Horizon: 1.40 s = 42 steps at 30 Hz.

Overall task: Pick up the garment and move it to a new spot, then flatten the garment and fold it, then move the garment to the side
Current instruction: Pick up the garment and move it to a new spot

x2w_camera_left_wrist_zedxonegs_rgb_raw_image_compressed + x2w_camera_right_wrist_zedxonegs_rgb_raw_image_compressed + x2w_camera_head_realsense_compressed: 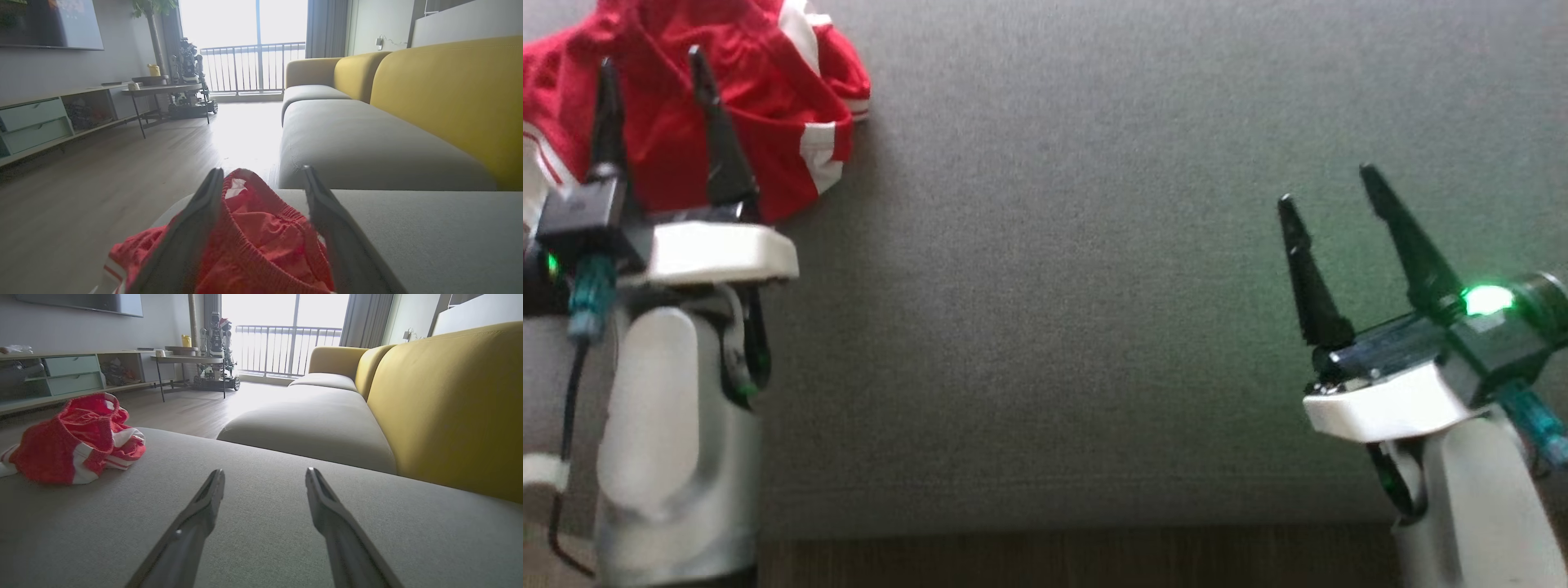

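Left end effector (650, 57) over crumpled garment (776, 98)

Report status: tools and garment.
Left tool open over crumpled red garment, no grip. Right tool open above grey cushion. No obstruction seen.

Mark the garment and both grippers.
garment (53, 457), right wrist view, red cloth middle.
left gripper (649, 59), head view, midway between fingertips.
right gripper (1327, 185), head view, midway between fingertips.

forearms (662, 408): pale grey | wrist collars (719, 249): white | fingers (723, 147): long, black, tapered | green light (1486, 300) | black cable (565, 425)
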Available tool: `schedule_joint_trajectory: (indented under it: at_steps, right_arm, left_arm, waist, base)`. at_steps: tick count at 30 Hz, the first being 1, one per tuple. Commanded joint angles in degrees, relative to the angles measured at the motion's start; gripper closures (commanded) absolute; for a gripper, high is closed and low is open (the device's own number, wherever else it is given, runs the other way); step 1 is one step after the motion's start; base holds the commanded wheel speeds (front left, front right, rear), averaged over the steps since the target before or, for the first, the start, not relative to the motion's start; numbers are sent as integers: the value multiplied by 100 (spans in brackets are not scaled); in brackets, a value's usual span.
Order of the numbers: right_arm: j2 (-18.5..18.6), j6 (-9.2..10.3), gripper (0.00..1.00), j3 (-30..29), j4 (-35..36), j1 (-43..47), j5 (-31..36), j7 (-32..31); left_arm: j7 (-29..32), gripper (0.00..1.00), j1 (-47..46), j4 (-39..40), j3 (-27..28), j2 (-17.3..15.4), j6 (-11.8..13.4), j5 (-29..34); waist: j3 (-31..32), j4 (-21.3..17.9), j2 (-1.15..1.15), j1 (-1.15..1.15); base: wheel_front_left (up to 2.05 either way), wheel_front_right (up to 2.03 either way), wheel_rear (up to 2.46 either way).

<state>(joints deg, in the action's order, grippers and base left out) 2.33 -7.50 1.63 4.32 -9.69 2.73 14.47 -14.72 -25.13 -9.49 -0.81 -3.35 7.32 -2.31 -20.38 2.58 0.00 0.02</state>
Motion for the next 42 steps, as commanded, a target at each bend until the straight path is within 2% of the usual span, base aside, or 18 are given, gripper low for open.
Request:
schedule_joint_trajectory:
  at_steps: [1,6,12,16,21,26,27,28,29,36,42]
  right_arm:
    - [54,1,0,55,235,-153,-57,52]
    - [54,1,0,13,245,-199,-72,52]
    - [54,1,0,-5,236,-270,-154,52]
    - [54,1,0,-17,234,-315,-166,52]
    - [54,1,0,-9,217,-361,-155,52]
    - [54,1,0,6,199,-378,-135,52]
    - [54,1,0,4,197,-379,-131,52]
    - [54,1,0,4,197,-379,-131,52]
    - [54,1,0,2,195,-378,-128,52]
    - [54,1,0,46,124,-365,-160,52]
    - [54,1,0,115,53,-277,-244,52]
  left_arm:
    - [-28,0,-339,52,231,-134,-41,-33]
    - [-28,0,-956,-940,439,-203,-166,-176]
    - [-28,0,-1653,-2622,568,-255,-259,-348]
    - [-16,0,-2086,-3560,546,-266,-412,-463]
    - [-20,0,-2444,-4323,496,-301,-499,-506]
    - [-25,2,-2586,-4591,411,-320,-619,-490]
    - [-26,61,-2594,-4580,396,-320,-644,-484]
    - [-26,61,-2594,-4580,396,-320,-644,-484]
    - [-26,100,-2591,-4544,383,-321,-663,-474]
    - [-27,100,-2365,-4065,397,-340,-709,-446]
    - [-28,100,-1895,-3124,452,-354,-716,-362]
  waist:
    - [-243,40,0,-2]
    - [-462,103,0,-2]
    - [-637,153,0,-2]
    - [-746,191,0,-2]
    - [-851,222,0,-2]
    - [-907,250,0,-2]
    - [-910,257,0,-2]
    - [-910,257,0,-2]
    - [-908,265,0,-2]
    - [-730,286,0,-2]
    - [-371,274,0,-2]
  base:
    - [0,0,0]
    - [0,0,0]
    - [0,0,0]
    - [0,0,0]
    - [0,0,0]
    - [0,0,0]
    - [0,0,0]
    - [0,0,0]
    - [0,0,0]
    - [0,0,0]
    - [0,0,0]
